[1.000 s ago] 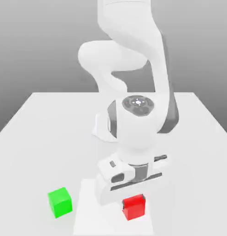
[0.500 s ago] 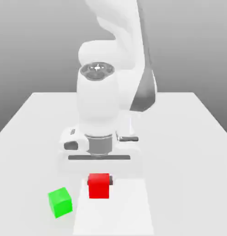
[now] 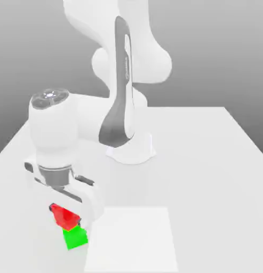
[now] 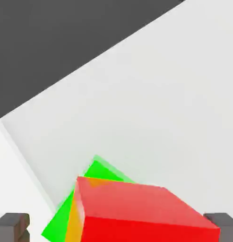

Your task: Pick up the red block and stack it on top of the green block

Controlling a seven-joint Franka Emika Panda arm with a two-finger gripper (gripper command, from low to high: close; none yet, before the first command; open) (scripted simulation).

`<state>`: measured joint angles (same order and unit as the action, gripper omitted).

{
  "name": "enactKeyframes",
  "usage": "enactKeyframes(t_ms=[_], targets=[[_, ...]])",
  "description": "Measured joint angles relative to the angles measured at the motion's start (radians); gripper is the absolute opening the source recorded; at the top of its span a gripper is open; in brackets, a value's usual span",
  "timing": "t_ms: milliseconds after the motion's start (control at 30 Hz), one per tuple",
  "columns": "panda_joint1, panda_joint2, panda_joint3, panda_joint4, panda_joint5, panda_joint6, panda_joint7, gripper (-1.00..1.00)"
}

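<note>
Stacking is nearing its end: the gripper [image 3: 65, 214] is standing open around the red block [image 3: 64, 217], which is tilting over the green block [image 3: 75, 238]; a flat, stable rest is apparently lacking.

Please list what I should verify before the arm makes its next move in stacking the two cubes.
1. Gripper open: ok, fingers wide apart.
2. Smooth bright red cube between the fingers: ok.
3. Red cube sitting level: not ok, it is tilted.
4. Red cube squared up with the smooth bright green cube below: not ok, turned and offset.
5. Red cube's weight carried by the green one: cannot tell.
</note>
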<state>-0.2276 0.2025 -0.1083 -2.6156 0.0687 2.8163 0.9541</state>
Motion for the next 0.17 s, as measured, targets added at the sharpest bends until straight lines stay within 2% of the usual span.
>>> enactKeyframes(t_ms=[167], targets=[[0.003,-0.134,-0.014,-0.006,-0.048,-0.126,0.035,1.0]])
